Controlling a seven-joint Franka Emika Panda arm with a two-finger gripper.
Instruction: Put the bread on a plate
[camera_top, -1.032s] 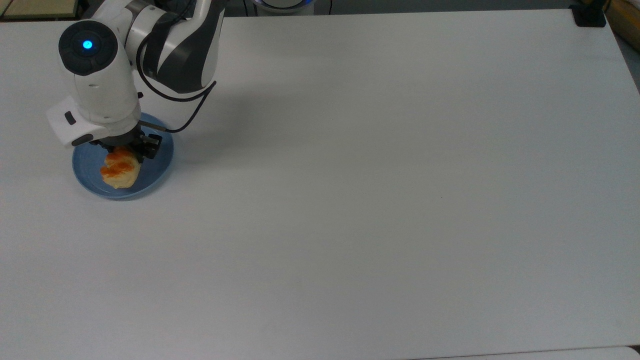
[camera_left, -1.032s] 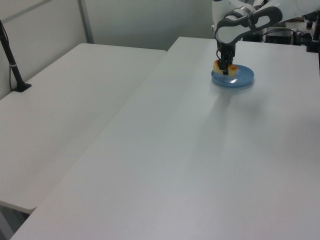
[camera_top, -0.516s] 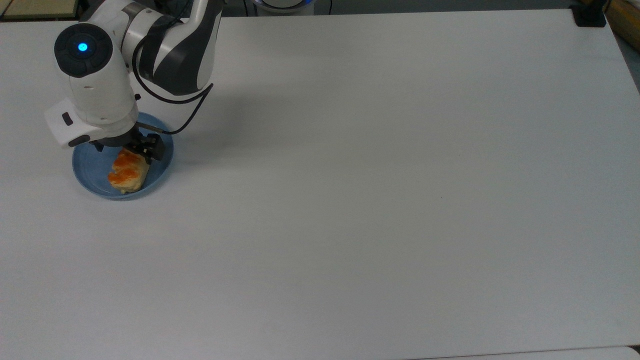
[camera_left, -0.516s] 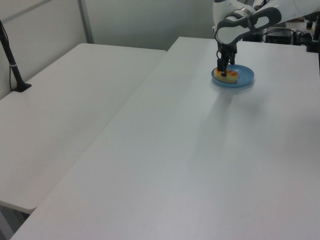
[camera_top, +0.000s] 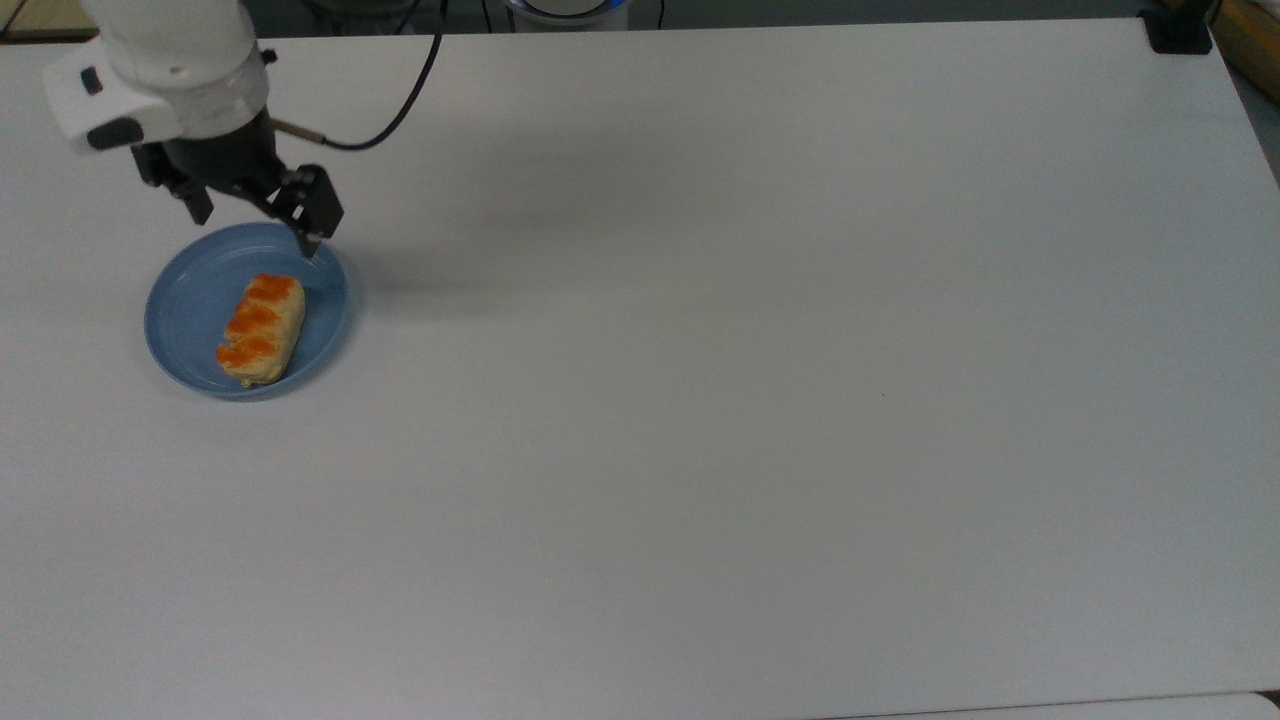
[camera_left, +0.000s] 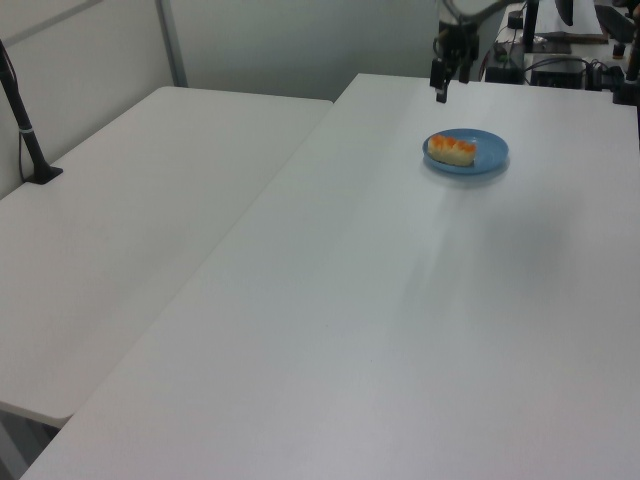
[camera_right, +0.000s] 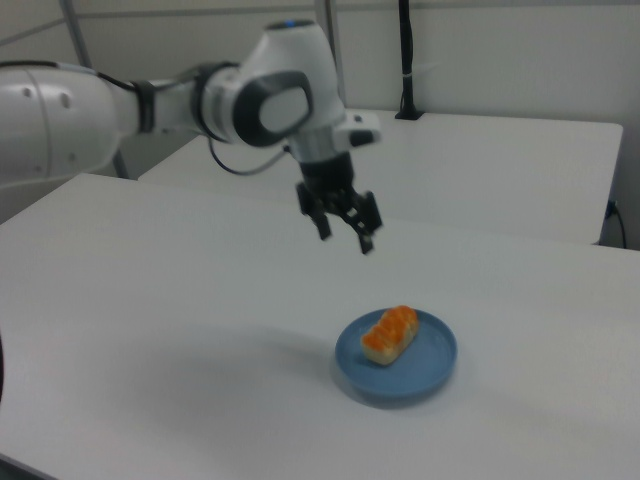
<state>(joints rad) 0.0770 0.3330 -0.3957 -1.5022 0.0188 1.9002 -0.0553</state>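
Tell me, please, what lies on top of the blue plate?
The bread lies on the plate, alone. The gripper is open and raised clear above. The plate's surface beneath the bread is covered.

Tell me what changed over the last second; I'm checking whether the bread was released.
The gripper let go of the bread and rose clear of it, open and empty, above the plate's far rim. The bread tipped from a raised, gripped pose to lying flat on the plate. The plate stayed where it was on the table.

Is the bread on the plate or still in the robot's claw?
On the plate. The bread lies there; the open gripper hangs empty above.
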